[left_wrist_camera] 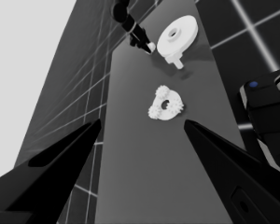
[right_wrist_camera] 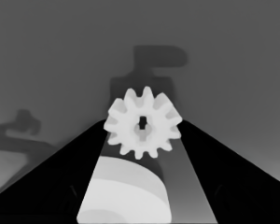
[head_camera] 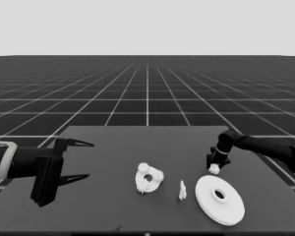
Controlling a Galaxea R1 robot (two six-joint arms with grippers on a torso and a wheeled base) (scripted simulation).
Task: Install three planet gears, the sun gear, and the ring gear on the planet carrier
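1. Holding the last small gear [right_wrist_camera: 143,127] between my right gripper's [head_camera: 215,168] fingertips, I have it pinched flat-face toward the wrist camera, teeth free all round; the fingers are closed onto its sides. It hangs near the tabletop's [head_camera: 113,196] right side, just beyond the larger round part [head_camera: 220,200].
2. Its goal, as I judge it, is the middle of the smaller round part [head_camera: 148,178], which lies near the tabletop's centre with three gears already sitting on it around the hole. That makes this one the sun gear.
3. Biggest risk: the teeth may not mesh. If I lower it with its teeth out of phase with the three planets, it will ride on top of them instead of dropping in, and pushing could shove the smaller round part sideways.
4. My grip is only at the fingertips on a toothed rim, so the gear could twist or slip during the carry across.
5. A thin white piece [head_camera: 182,190] stands between the two round parts, near my likely path; a low sweep could knock it over.
6. The larger round part sits close beneath my gripper now, so moving off too low might nudge it.
7. My left gripper [head_camera: 86,159] waits, fingers spread and empty, over the tabletop's left end, well apart from everything.
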